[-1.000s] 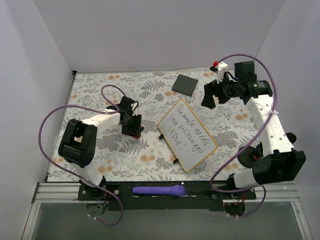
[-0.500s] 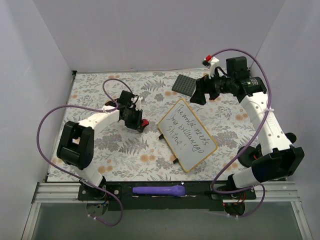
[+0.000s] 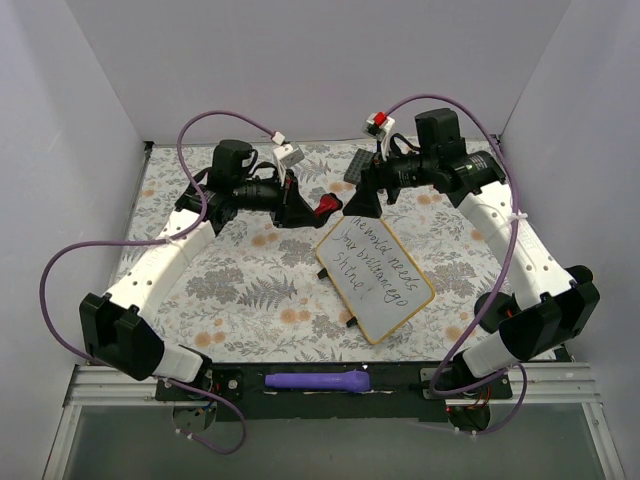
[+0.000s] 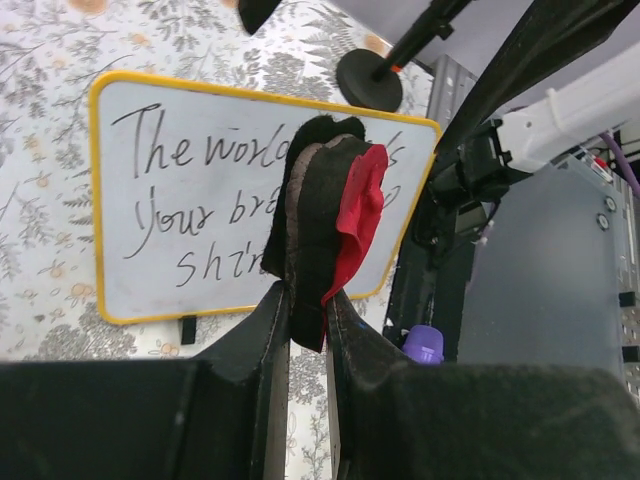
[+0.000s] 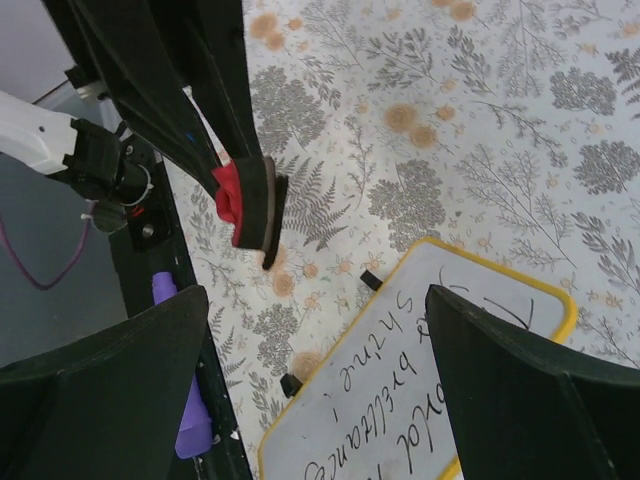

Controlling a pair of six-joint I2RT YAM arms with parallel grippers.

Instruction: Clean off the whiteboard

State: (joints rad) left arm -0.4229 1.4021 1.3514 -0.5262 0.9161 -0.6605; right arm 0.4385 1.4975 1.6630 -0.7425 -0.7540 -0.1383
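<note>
The whiteboard point(image 3: 374, 271) stands tilted on the floral table at centre right, with black handwriting; it also shows in the left wrist view point(image 4: 190, 220) and the right wrist view point(image 5: 440, 400). My left gripper point(image 3: 322, 208) is shut on a red and black eraser point(image 4: 335, 210), held in the air just left of the board's far corner. The eraser also shows in the right wrist view point(image 5: 250, 200). My right gripper point(image 3: 362, 203) is open and empty, above the board's far corner.
A dark grey studded plate point(image 3: 358, 166) lies at the back, partly hidden by the right arm. A purple marker point(image 3: 318, 380) lies on the black rail at the near edge. White walls close in the table on three sides.
My left arm rose from the table at left and swung right with the eraser, toward the board's far corner. My right gripper moved left, over the board's far end.
</note>
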